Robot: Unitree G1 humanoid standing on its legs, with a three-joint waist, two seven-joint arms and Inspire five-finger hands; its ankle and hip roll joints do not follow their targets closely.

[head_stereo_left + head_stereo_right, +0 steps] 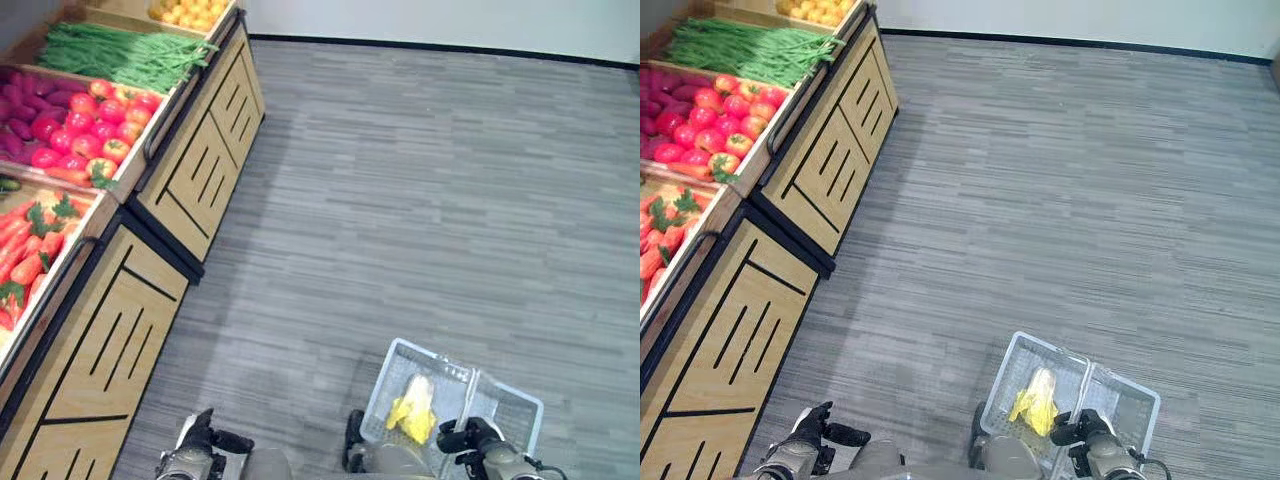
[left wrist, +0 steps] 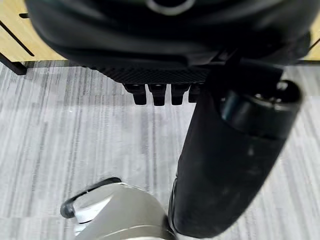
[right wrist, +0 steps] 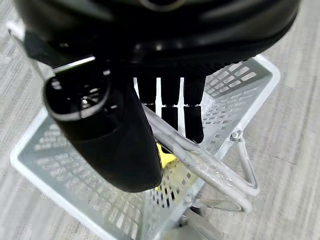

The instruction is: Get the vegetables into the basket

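A white plastic basket (image 1: 524, 408) hangs at my right side, low over the floor. My right hand (image 1: 472, 437) is shut on the basket's metal handle (image 3: 202, 161), with the fingers (image 3: 192, 117) curled round it. A yellow vegetable (image 1: 414, 410) with pale husk lies inside the basket. My left hand (image 1: 205, 436) hangs by the stand's front with its fingers (image 2: 156, 93) open and holds nothing. The stand's bins hold carrots (image 1: 25, 250), red peppers (image 1: 95, 125), purple vegetables (image 1: 25, 95) and green beans (image 1: 120, 55).
The wooden produce stand (image 1: 200, 170) runs along my left side, its panelled front (image 1: 95, 350) close to my left arm. Yellow produce (image 1: 190, 12) fills the far bin. Grey striped floor (image 1: 430, 200) stretches ahead and to the right, up to a white wall (image 1: 450, 20).
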